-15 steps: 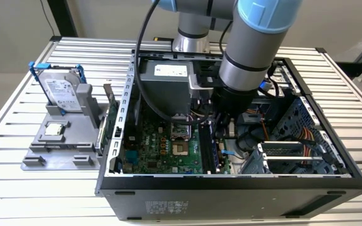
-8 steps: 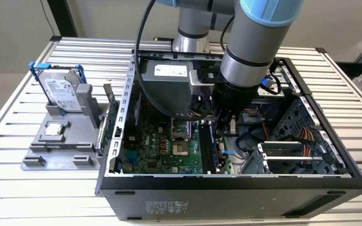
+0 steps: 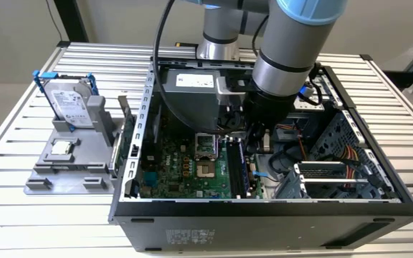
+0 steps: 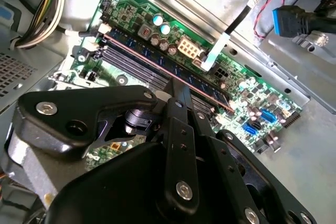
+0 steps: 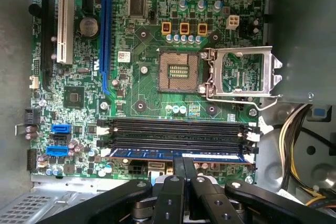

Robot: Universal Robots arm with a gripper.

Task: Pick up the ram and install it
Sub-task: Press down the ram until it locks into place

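First wrist view showed the gripper down over the motherboard, its fingers drawn together on the long edge of the ram, which lay along one of the 4 memory slots, the one nearest the gripper. In the second wrist view the ram ran as a thin stick down that slot, the gripper pinching it near its middle. I could not tell whether it had seated fully. From the exterior view the arm reached down into the open computer case on the slatted counter, with a hard drive parked on a grey stand outside it. To my eye, doing this well meant pressing straight down, keeping the stick level so both ends seat together and the end clips latch.
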